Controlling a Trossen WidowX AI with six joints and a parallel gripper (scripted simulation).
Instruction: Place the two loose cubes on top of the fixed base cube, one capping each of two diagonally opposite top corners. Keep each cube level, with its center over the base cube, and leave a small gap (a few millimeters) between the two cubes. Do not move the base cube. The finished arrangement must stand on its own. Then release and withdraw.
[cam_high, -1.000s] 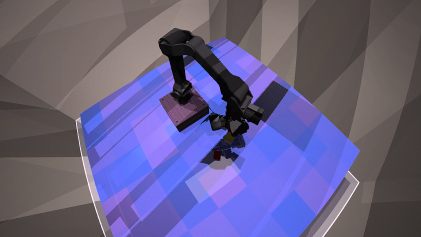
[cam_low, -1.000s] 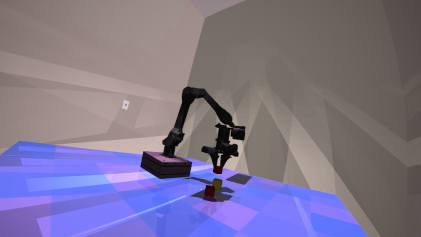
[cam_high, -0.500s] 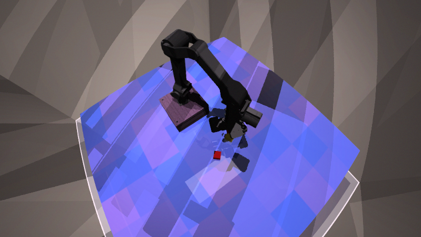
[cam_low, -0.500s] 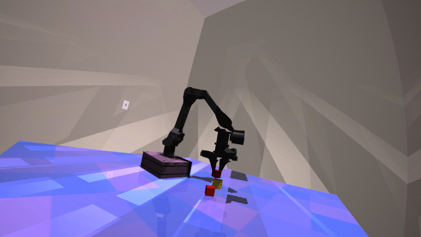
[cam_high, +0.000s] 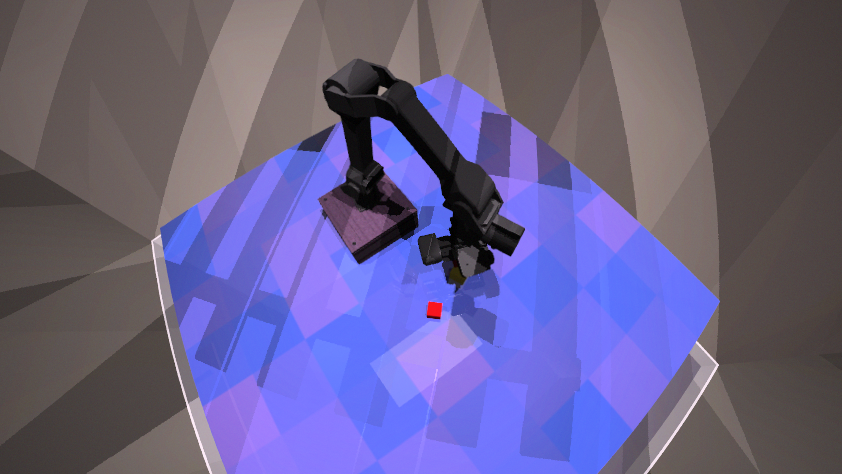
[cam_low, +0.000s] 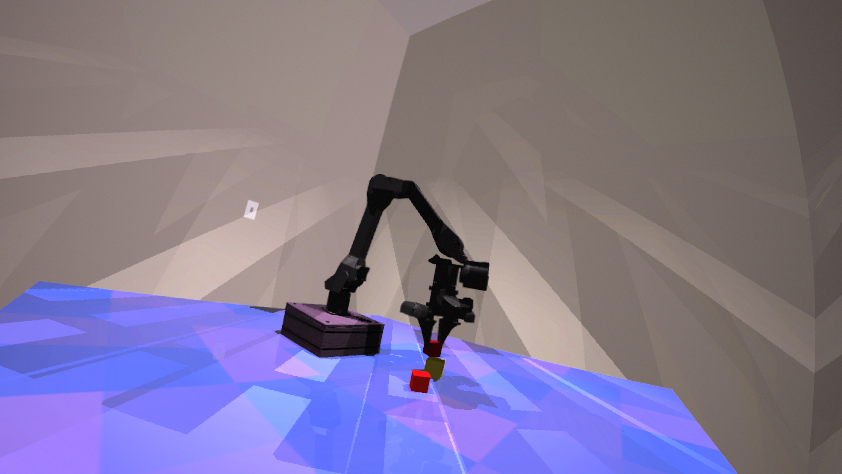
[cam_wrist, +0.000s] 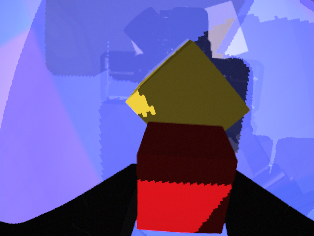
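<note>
My black gripper (cam_low: 436, 339) pinches a red cube (cam_wrist: 184, 177), olive-yellow base cube (cam_wrist: 192, 88) beyond, another red cube (cam_high: 434, 309) on blue-violet patchwork table (cam_high: 247, 329).
</note>
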